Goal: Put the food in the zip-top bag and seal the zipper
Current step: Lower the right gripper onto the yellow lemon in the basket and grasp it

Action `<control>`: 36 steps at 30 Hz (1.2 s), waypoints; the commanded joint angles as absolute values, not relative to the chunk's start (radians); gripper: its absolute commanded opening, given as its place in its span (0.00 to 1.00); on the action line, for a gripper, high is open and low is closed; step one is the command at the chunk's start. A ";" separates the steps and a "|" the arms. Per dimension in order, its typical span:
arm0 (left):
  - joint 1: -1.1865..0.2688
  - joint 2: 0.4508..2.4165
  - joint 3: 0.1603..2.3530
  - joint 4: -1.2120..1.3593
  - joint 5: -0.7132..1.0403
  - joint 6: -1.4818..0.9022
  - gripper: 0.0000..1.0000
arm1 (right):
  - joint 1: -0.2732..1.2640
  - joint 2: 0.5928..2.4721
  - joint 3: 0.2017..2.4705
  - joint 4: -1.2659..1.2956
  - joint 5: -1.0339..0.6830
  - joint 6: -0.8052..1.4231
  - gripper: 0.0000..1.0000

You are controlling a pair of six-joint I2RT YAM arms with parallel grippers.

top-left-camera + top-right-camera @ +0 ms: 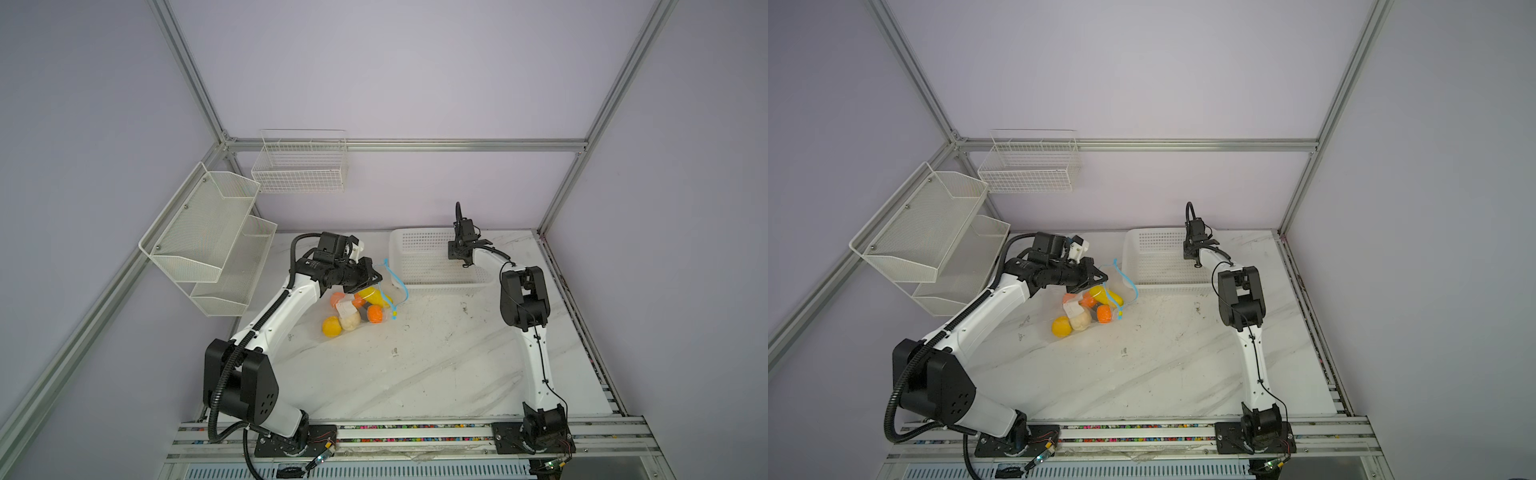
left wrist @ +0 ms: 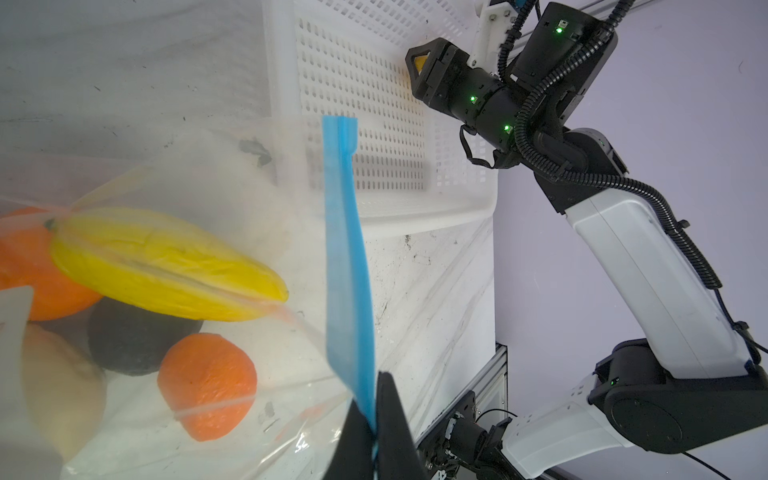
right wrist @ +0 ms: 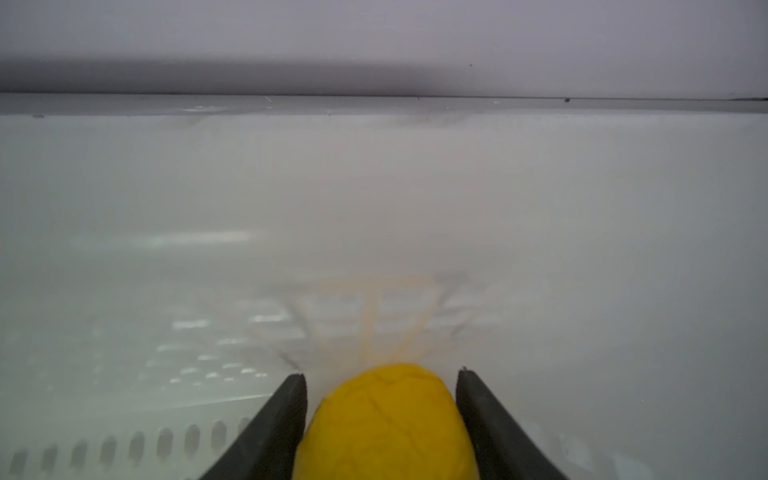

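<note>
left claw (image 2: 374, 432): clenched on the zipper (image 2: 345, 249) strip.
right claw (image 3: 381, 374): astride yellow fruit (image 3: 386, 424) inside white basket (image 1: 419, 257); grip cannot tell.
zip-top bag (image 2: 232, 174): on counter (image 1: 415, 353) beside basket; orange, yellow, black fruits inside.

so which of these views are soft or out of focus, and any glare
Right wrist view: the white basket is hazy and out of focus, only the yellow fruit is fairly crisp. Left wrist view: the zipper is sharp, the zip-top bag shows milky sheen, the cream ball at the edge is soft. Both top views: even light, faint shadows, no glare on the table.
</note>
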State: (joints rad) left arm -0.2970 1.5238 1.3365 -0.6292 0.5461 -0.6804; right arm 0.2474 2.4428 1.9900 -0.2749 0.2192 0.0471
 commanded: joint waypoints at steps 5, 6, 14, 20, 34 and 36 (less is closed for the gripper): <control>-0.302 1.520 1.332 -0.610 0.555 -0.684 0.00 | 0.243 2.422 1.994 -0.301 0.210 0.046 0.58; -0.302 1.520 1.331 -0.609 0.555 -0.684 0.00 | 0.244 2.421 1.994 -0.301 0.210 0.046 0.58; -0.301 1.516 1.330 -0.609 0.554 -0.687 0.00 | 0.244 2.416 1.989 -0.299 0.208 0.045 0.57; -0.302 1.517 1.328 -0.609 0.554 -0.686 0.00 | 0.242 2.407 1.985 -0.298 0.206 0.046 0.57; -0.303 1.514 1.324 -0.608 0.554 -0.684 0.00 | 0.243 2.396 1.982 -0.301 0.207 0.049 0.57; -0.302 1.513 1.325 -0.609 0.554 -0.683 0.00 | 0.244 2.392 1.980 -0.301 0.210 0.049 0.56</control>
State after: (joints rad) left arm -0.2977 1.5238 1.3365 -0.6296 0.5461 -0.6804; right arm 0.2474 2.4420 1.9896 -0.2768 0.2050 0.0475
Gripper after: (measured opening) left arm 0.047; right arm 0.565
